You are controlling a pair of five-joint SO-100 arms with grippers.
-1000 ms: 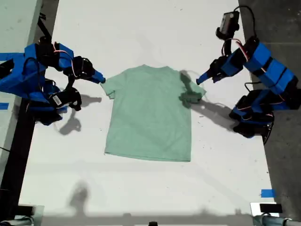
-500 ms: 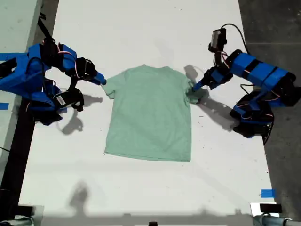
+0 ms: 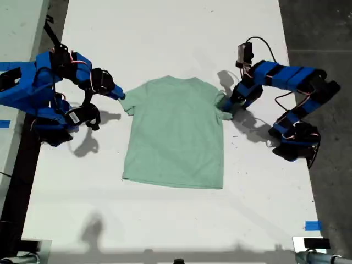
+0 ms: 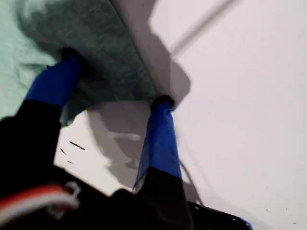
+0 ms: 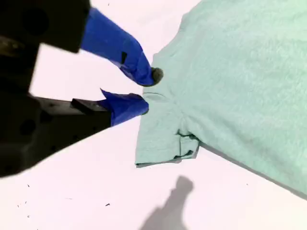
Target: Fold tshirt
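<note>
Lowered since a second ago, my first gripper (image 3: 226, 104) straddles a sleeve of the tshirt (image 3: 175, 133) mid-table (image 3: 165, 220), jaws apart, while my second gripper (image 3: 120, 94), slightly parted, touches the opposite sleeve.

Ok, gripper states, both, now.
My first gripper: open, jaws straddling the tshirt's sleeve edge.
My second gripper: open at the other sleeve, not gripping it.

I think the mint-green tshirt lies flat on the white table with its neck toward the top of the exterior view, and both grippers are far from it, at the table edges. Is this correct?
Not quite. The tshirt lies on the white table as you say, but the grippers are at its sleeves: my first gripper and my second gripper, as the exterior view and both wrist views show.
</note>
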